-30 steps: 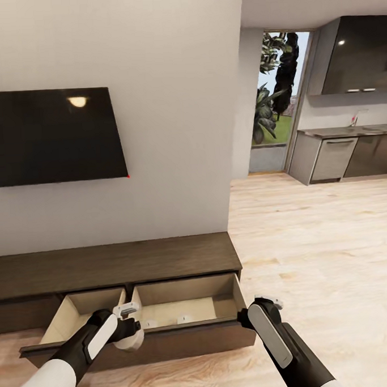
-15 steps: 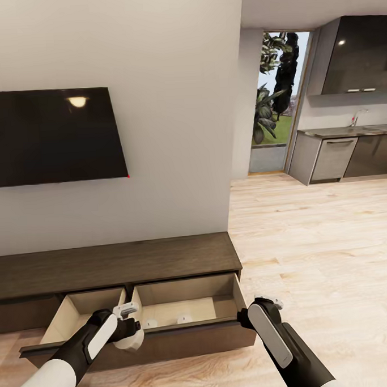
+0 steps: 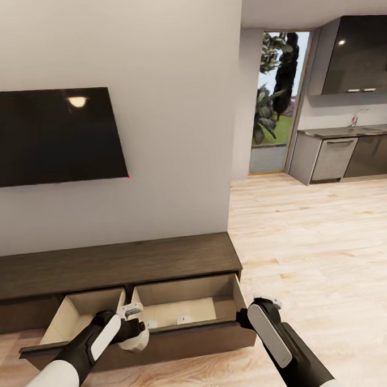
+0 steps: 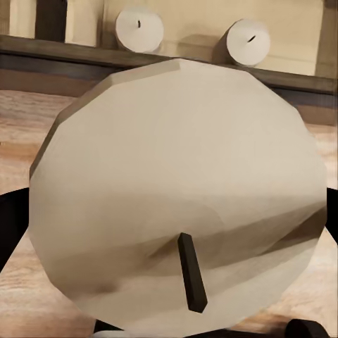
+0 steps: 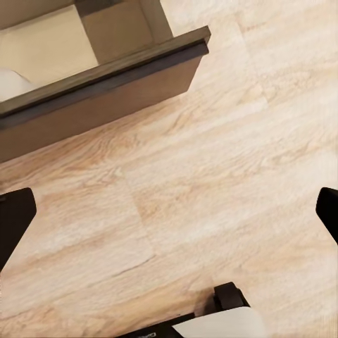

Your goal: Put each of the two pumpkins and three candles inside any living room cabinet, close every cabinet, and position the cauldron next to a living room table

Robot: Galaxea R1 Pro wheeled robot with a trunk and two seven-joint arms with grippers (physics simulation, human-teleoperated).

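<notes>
The left gripper (image 3: 133,333) is gripping a candle (image 4: 179,190) just in front of the open drawer (image 3: 188,307), where two candles (image 4: 139,28) are sitting. Released here, it risks dropping to the floor (image 5: 211,183). The right gripper (image 5: 169,204) is hanging wide open, empty.

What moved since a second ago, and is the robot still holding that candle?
The left gripper is still shut on the candle and has shifted slightly right and down, by the open cabinet drawer's front edge. Everything else stayed put: the right gripper at the drawer's right corner, the two candles already inside, and both drawers open.
</notes>
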